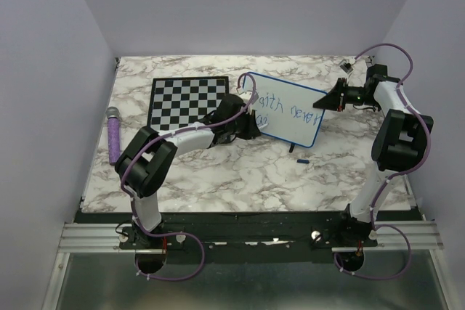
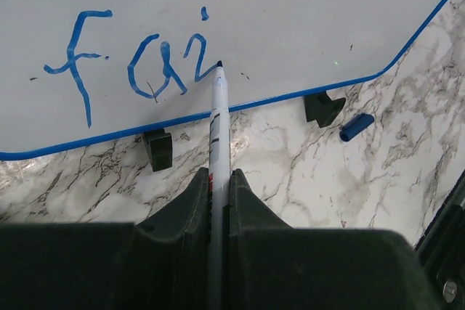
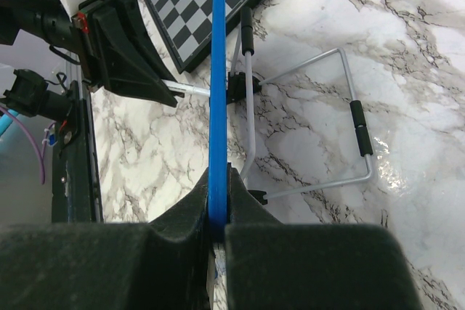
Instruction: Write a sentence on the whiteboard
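Observation:
The whiteboard (image 1: 305, 125), white with a blue frame, stands tilted at the table's middle back. Blue writing (image 1: 294, 109) on it reads "faith never" on the top line. In the left wrist view, "fai" (image 2: 131, 63) shows on the lower line of the whiteboard (image 2: 305, 19). My left gripper (image 2: 218, 173) is shut on a white marker (image 2: 217, 128), whose tip touches the board just right of the "i". This gripper also shows in the top view (image 1: 251, 125). My right gripper (image 3: 218, 168) is shut on the board's blue frame edge (image 3: 217, 70) at its right side (image 1: 336, 98).
A checkered chessboard (image 1: 189, 101) lies left of the whiteboard. A purple cylinder (image 1: 114, 134) lies near the left table edge. The marker's blue cap (image 2: 356, 126) lies on the marble in front of the board. The board's wire stand (image 3: 341, 121) sits behind it.

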